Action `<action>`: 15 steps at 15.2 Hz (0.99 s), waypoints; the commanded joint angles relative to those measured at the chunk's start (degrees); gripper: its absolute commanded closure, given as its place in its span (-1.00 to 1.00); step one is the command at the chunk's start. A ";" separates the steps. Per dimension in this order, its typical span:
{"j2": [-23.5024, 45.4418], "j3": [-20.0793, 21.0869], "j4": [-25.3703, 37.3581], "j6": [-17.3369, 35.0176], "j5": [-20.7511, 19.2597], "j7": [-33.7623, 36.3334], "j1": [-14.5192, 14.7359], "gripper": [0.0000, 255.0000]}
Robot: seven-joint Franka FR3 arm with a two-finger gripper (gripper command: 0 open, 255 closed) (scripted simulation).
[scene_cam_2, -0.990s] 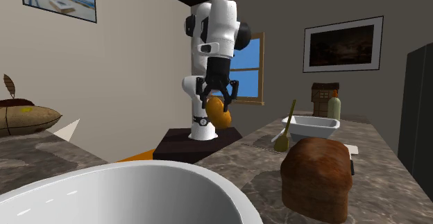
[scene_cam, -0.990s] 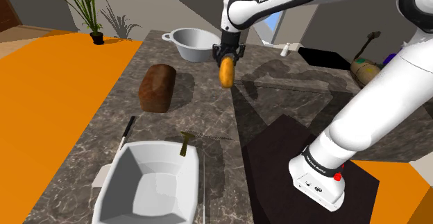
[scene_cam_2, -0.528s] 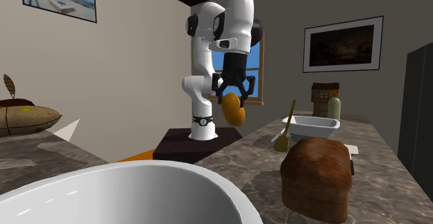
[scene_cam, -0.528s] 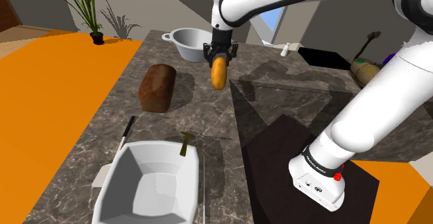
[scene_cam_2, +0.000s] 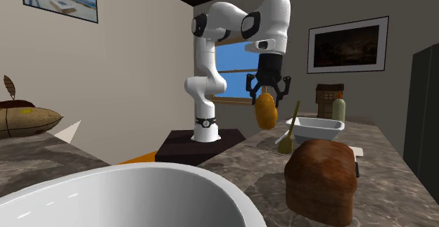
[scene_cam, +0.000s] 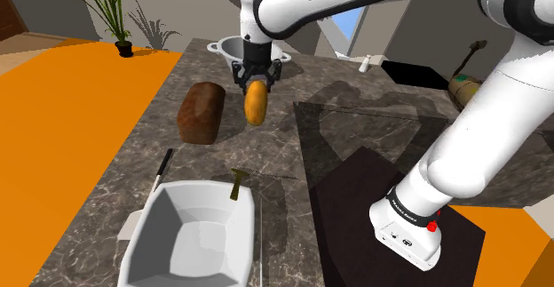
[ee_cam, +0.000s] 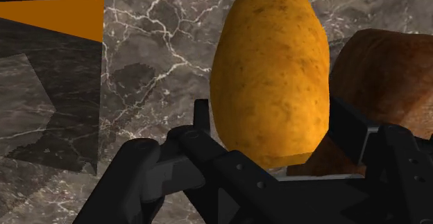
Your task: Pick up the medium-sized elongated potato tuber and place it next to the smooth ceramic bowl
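An orange-brown elongated potato hangs end down above the marble counter, and my gripper is shut on its upper end. It hovers just in front of the white bowl, which my arm partly hides, and to the right of the bread loaf. From the second exterior view the potato dangles under the gripper, well beyond the big white bowl in the foreground. In the wrist view the potato is clasped between both black fingers, with counter below it.
A brown bread loaf lies on the counter. A white rectangular tub stands at the near end, with a knife and a small brush beside it. My dark stand is at the lower right. A potted plant stands on the orange floor.
My arm has swung toward the shoulder view's left with the potato held in the gripper, from beside the bowl's right to in front of it, closer to the bread loaf.
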 commanded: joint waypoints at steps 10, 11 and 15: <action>11.99 5.20 14.89 -5.20 -4.34 15.21 9.33 1.00; 13.42 5.50 16.79 -5.90 -4.89 16.50 10.38 1.00; 19.71 6.28 25.42 -9.19 -7.21 21.29 15.02 1.00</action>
